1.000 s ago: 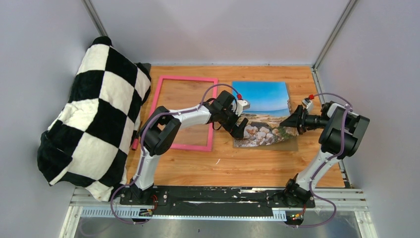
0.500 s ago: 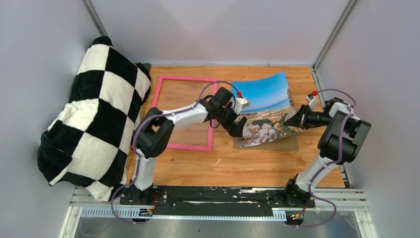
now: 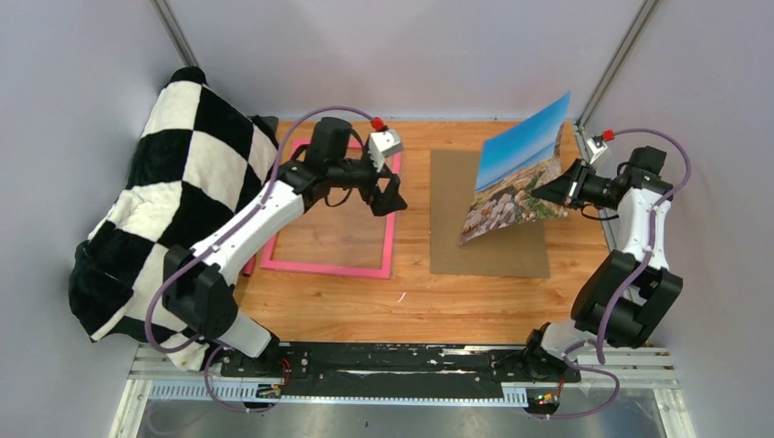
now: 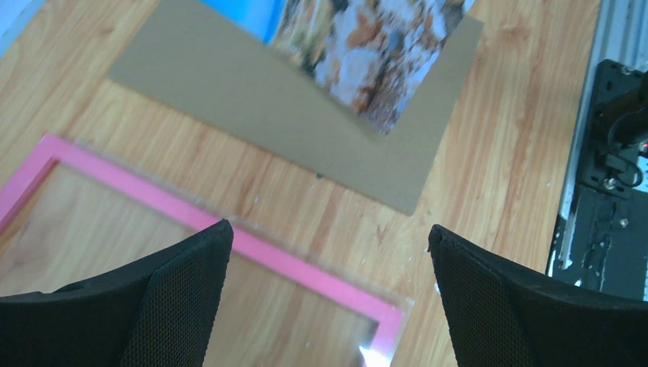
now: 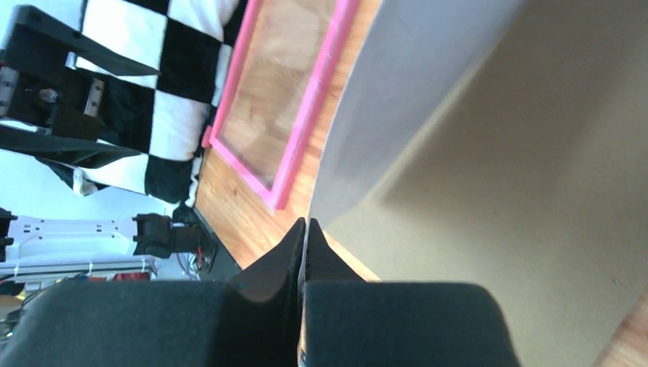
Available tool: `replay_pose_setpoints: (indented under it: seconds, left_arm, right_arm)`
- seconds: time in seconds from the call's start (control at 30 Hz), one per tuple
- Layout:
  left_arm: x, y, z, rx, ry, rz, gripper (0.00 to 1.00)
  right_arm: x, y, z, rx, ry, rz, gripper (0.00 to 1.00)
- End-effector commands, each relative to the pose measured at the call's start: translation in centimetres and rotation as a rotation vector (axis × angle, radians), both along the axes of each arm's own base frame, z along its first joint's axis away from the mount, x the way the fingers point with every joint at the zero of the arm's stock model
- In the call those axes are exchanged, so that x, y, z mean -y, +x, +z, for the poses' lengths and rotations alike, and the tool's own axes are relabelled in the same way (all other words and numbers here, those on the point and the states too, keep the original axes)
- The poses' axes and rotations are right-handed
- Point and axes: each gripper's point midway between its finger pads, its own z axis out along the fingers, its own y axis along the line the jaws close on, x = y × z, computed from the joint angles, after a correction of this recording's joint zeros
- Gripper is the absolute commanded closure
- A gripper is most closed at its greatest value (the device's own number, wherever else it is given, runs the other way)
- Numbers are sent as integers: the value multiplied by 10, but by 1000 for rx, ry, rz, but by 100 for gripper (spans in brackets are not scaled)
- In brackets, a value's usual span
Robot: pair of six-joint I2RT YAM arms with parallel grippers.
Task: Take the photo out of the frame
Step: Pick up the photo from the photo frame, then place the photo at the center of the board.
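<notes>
The thin rectangular photo (image 3: pixel 516 173) of blue sky, sea and pale shore stones is off the desk, pinched by one edge in the closed right end effector (image 3: pixel 543 194). It spreads to the left of those fingertips, standing steeply tilted with its printed face turned left and toward the arms. Its long axis climbs from a low corner near the left of the end effector to a high sky corner far behind it. Stones sit low and sky sits high.

The right wrist view shows only the print's plain pale back (image 5: pixel 413 99), with the fingertips (image 5: pixel 304 225) pressed together on its edge. The left wrist view shows the stony lower part (image 4: pixel 367 53) hanging over the plain brown cardboard board (image 4: pixel 229 92). I cannot tell whether the low corner touches it.

The cardboard board (image 3: pixel 493 251) lies flat on the wooden desk (image 3: pixel 365 310) below and left of the right end effector. Further left lies the large rectangular frame (image 3: pixel 324 267) with a narrow bright pink border. Above the middle of its right side the left end effector (image 3: pixel 388 192) hangs with jaws wide apart, holding nothing. A black-and-white checked blanket (image 3: pixel 183 210) is heaped left of the frame.
</notes>
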Motion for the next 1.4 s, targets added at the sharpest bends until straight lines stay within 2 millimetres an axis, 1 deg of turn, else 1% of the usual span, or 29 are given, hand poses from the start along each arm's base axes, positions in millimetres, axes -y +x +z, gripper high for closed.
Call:
replay_pose_setpoints:
  seconds: [0.0,0.1,0.2,0.3,0.33,0.37,0.4,0.43,0.47,0.53,0.67,0.7,0.77,0.8,0.87,0.93,0.97,1.0,1.1,1.17,1.27,1.37]
  left_arm:
    - [-58,-5,-27,-76,76,61,0]
    - [-106,1,-35,-108,91,162,0]
    - [-154,6,-42,-105,119,271,0]
    - [-199,7,-43,-98,117,380,0]
    - [-209,6,-43,-97,109,404,0]
    - [-224,6,-45,-103,96,440,0]
    - [-234,5,-46,-109,80,460,0]
    - [-242,4,-48,-119,68,477,0]
    - [-247,3,-50,-130,50,483,0]
    - [-254,3,-56,-159,27,494,0]
    - [-259,5,-62,-178,26,501,0]
    - [-259,4,-61,-174,27,501,0]
    - [-258,2,-58,-158,27,497,0]
    - [-258,1,-56,-152,27,496,0]
    - [-257,0,-53,-138,24,489,0]
    - [-256,-1,-51,-127,21,484,0]
    - [-256,-1,-49,-121,19,479,0]
    - [-255,-3,-49,-119,14,471,0]
    - [-253,-5,-47,-104,10,459,0]
    - [-253,-5,-46,-97,9,464,0]
    - [-254,-4,-45,-92,6,471,0]
    - [-254,-4,-45,-90,7,476,0]
  right_arm:
    - [-23,6,64,131,26,-6,100]
    - [-39,14,99,239,-3,-14,100]
    - [-64,20,124,300,15,-4,100]
    - [-97,26,142,336,31,39,100]
    - [-111,28,146,340,36,66,100]
    - [-124,30,151,348,41,93,100]
    - [-142,28,158,359,52,133,100]
    - [-156,27,166,376,61,164,100]
    - [-170,25,178,404,69,195,100]
    - [-189,21,196,457,81,237,100]
    - [-218,6,229,561,139,321,100]
    - [-225,0,233,588,152,345,100]
    - [-234,-10,229,623,167,379,100]
    - [-239,-14,224,634,169,392,100]
    - [-246,-14,200,615,159,392,100]
    - [-252,-8,163,554,141,381,100]
    - [-255,-2,134,499,129,369,100]
    - [-259,2,110,450,121,365,100]
    - [-266,14,44,304,113,334,100]
    - [-265,22,4,224,91,277,100]
    - [-265,27,-42,143,51,213,100]
    - [-259,24,-82,50,-7,159,100]
